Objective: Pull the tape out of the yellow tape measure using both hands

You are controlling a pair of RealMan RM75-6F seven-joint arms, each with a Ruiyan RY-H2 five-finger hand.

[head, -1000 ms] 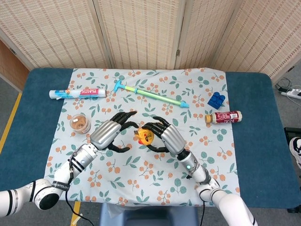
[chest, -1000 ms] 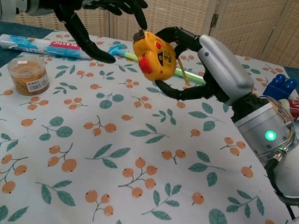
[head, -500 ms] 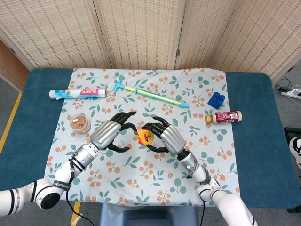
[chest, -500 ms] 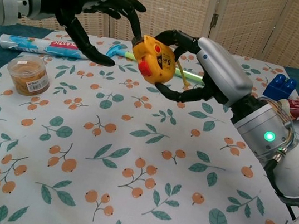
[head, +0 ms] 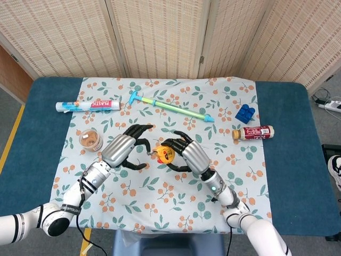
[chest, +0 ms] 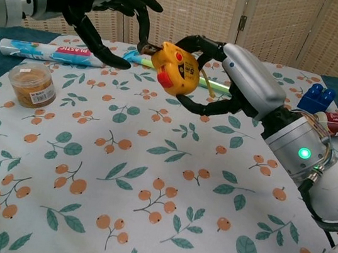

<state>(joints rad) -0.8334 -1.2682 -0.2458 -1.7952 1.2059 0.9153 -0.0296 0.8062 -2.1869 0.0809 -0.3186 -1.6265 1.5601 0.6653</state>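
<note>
The right hand grips the yellow tape measure above the cloth, fingers curled round its far side and underside, the red button facing the chest camera. The left hand reaches in from the measure's left side, a fingertip at the case's edge where the tape tab should be (whether the tab is actually pinched between fingers I cannot tell; the other fingers are spread). In the head view the 2 hands face each other with the measure between them.

Behind the hands lies a green and blue stick. A white tube lies beyond the left hand, and a small jar sits just outside it. Outside the right hand, well apart, are a blue block and a bottle on its side.
</note>
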